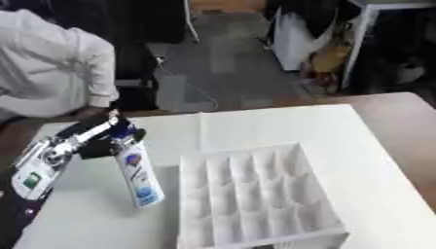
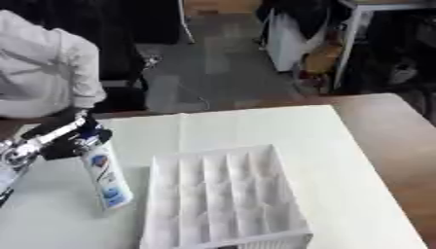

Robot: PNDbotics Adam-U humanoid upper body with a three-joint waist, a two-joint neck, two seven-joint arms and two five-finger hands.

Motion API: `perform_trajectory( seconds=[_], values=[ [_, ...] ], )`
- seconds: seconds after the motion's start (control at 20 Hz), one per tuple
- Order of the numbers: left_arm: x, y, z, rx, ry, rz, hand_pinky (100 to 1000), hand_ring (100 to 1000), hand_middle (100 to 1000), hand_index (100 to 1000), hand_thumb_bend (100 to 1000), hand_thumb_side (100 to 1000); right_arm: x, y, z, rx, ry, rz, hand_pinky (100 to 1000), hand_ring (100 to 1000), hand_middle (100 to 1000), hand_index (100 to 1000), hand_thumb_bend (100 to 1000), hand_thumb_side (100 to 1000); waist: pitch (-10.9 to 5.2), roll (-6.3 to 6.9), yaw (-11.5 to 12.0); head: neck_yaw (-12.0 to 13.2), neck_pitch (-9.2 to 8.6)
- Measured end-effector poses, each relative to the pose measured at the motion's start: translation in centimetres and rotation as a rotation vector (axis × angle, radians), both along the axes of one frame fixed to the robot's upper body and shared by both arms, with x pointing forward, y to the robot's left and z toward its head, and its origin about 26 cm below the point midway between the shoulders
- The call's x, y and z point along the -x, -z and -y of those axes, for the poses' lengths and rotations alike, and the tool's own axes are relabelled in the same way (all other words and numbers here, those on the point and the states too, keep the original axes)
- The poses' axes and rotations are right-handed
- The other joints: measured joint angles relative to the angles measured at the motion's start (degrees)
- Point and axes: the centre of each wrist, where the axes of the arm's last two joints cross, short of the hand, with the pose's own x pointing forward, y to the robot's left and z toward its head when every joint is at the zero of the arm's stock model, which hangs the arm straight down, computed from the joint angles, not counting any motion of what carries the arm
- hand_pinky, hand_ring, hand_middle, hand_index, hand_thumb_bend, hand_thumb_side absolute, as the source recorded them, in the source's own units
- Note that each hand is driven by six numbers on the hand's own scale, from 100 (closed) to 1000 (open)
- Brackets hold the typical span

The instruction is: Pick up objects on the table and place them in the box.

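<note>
**Left hand held the bottle beside the box**

I had the robot's left hand [image 1: 109, 132] in from the left side, its black and silver arm [image 1: 51, 155] running back toward the lower left corner. The fingers [image 1: 129, 132] were curled round the top of a tall white plastic bottle with a blue and red label [image 1: 139, 178], so I counted that hand as grasping the bottle at its cap end. Below the fingers the bottle hung tilted, its cap end up under the hand and its base lower and nearer the box. I could not tell whether the base touched the white sheet covering the counter [image 1: 281, 124] or sat just above it.

To the right of the fingers, and just beside the bottle, lay the white box divided into a grid of small open compartments [image 1: 255, 194]. The bottle was outside it, close to the box's left wall, with a narrow gap showing between them. All the compartments I could see held nothing.

Beyond the sheet, on the side away from the fingers, the brown wooden counter edge [image 2: 383, 126] showed. My right hand appeared in neither eye view.
</note>
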Motion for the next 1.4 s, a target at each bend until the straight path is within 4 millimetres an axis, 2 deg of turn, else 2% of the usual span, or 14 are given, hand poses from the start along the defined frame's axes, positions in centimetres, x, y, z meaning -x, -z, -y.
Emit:
perform_trajectory(
  seconds=[0.3,0.7,1.1,1.4],
  values=[
    [-0.1,-2.2,1.7,0.172,0.055,-0.017,100,100,100,418,206,849,0.0,0.0,0.0,0.0,0.0,0.0,364,466,417,547,127,696,-0.05,0.05,0.0,0.0,0.0],
    [-0.5,-3.8,3.1,0.382,0.12,-0.113,100,100,100,417,216,829,0.0,0.0,0.0,0.0,-0.004,0.0,365,466,417,547,124,695,-0.05,0.23,0.0,0.0,0.0],
    [-1.0,-4.6,5.3,0.428,0.189,-0.15,100,100,100,418,214,832,-0.1,-0.3,-0.2,-0.007,-0.016,0.007,366,465,418,547,114,692,-0.09,0.36,-0.9,0.7,-0.12],
    [-1.4,-4.4,6.8,0.419,0.23,-0.165,100,100,100,420,212,845,-0.2,-0.5,-0.7,-0.02,-0.04,0.004,366,467,417,549,122,692,-0.09,0.46,-2.0,2.0,-1.28]
  ],
)
